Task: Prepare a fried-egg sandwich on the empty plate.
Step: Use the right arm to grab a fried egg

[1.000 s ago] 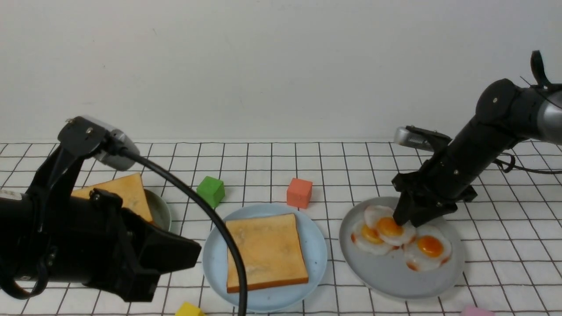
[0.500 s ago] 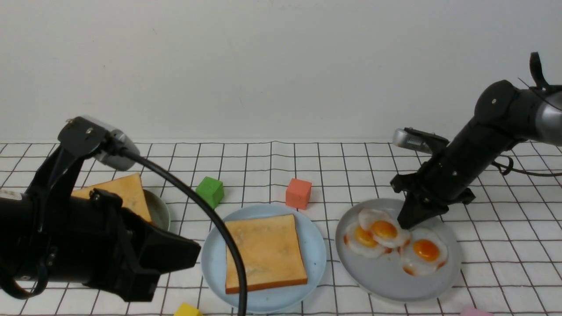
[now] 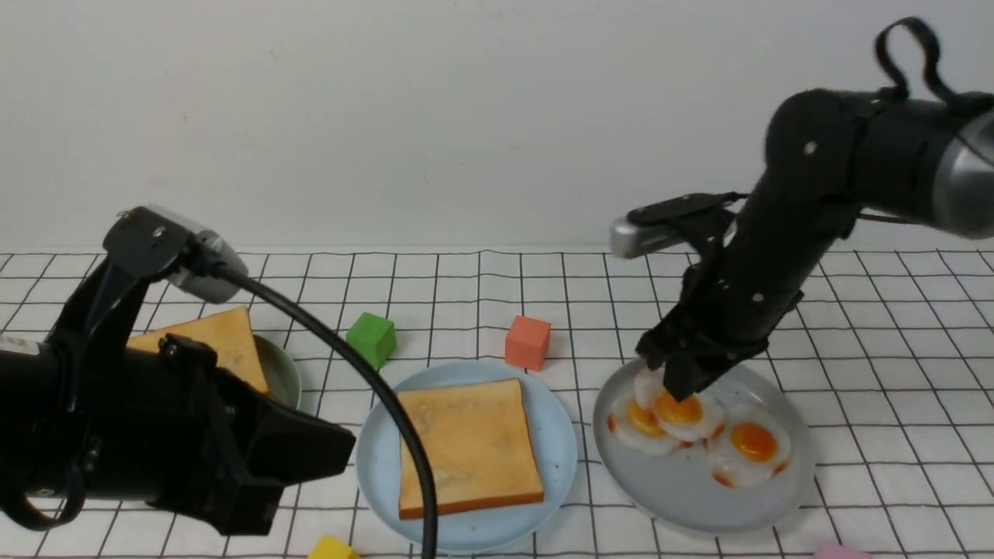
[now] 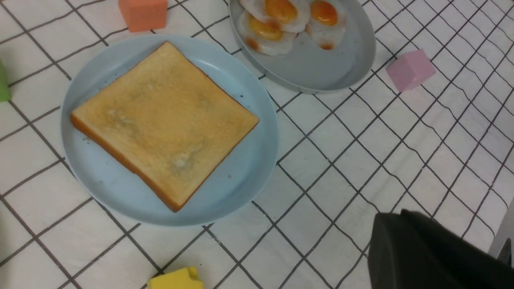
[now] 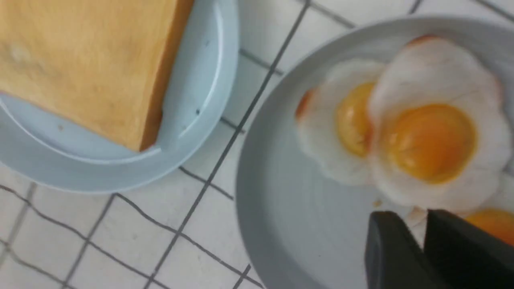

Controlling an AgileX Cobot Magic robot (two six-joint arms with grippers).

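The light blue plate (image 3: 555, 435) sits at the front centre with one toast slice (image 3: 466, 446) on it; both also show in the left wrist view, the plate (image 4: 257, 160) and the toast (image 4: 164, 120). Three fried eggs lie on the pale grey plate (image 3: 683, 497). My right gripper (image 3: 683, 388) points down at the top egg (image 3: 679, 407). In the right wrist view its fingers (image 5: 419, 224) are slightly apart above the eggs, holding nothing. My left gripper (image 3: 311, 450) is shut and empty, held up at the front left. Another toast slice (image 3: 210, 341) lies on the grey-green plate (image 3: 283, 376).
A green cube (image 3: 372, 338) and an orange cube (image 3: 528, 341) stand behind the blue plate. A yellow cube (image 3: 332, 548) is at the front edge, and a pink cube (image 4: 410, 70) lies near the grey plate. The left arm's cable crosses in front of the blue plate.
My right arm has risen and swung left, so the gripper now stands steeper over the top egg. The grey plate and eggs slid slightly left. The left arm has not moved.
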